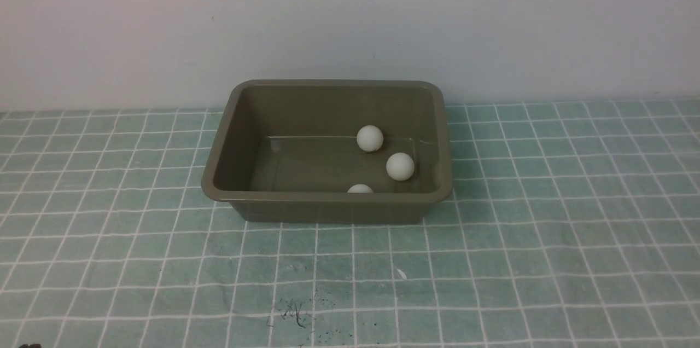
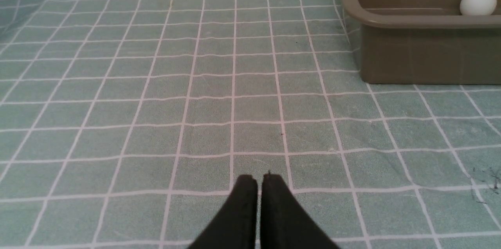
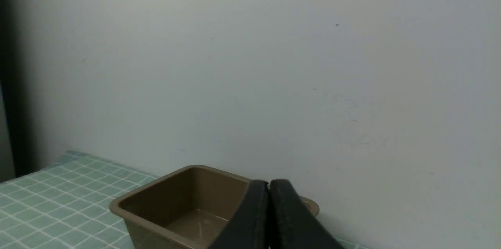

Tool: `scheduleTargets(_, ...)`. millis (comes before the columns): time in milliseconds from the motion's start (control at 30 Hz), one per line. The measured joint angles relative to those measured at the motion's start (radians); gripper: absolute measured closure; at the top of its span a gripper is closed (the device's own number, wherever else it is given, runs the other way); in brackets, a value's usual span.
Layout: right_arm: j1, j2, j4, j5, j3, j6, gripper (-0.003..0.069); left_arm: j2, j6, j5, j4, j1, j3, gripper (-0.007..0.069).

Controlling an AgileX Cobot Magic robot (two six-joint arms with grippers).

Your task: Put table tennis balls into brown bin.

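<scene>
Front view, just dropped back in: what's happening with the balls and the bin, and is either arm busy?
Nothing is being handled right now. Three table tennis balls lie inside the brown bin, toward its right side, the nearest half hidden by the front wall. No ball shows on the checked cloth. The left gripper is shut and empty low over the cloth; the right gripper is shut and empty, raised beside the bin.
</scene>
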Motion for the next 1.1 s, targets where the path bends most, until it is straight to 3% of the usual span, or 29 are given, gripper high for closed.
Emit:
scheduleTargets(133, -0.081, -0.001, 0.003, -0.019, 0.067, -0.016, 0.0672, 0.000, 0.000, 0.000, -0.002, 0.000, 0.000, 0.0628)
scheduleTargets(233, -0.292, -0.001, 0.003, -0.020, 0.218, -0.019, 0.0672, 0.000, 0.000, 0.001, -0.002, 0.000, 0.000, 0.0628)
scheduleTargets(367, -0.433, -0.001, 0.002, -0.024, 0.402, -0.019, 0.0672, 0.000, 0.000, 0.001, -0.002, 0.000, 0.000, 0.0628)
scheduleTargets(467, -0.472, 0.001, 0.008, -0.067, 0.449, -0.018, 0.0672, 0.000, 0.000, 0.001, -0.002, 0.000, 0.000, 0.0628)
scheduleTargets(1100, -0.474, 0.001, 0.021, -0.087, 0.452, -0.018, 0.0672, 0.000, 0.000, 0.001, -0.002, 0.000, 0.000, 0.0628)
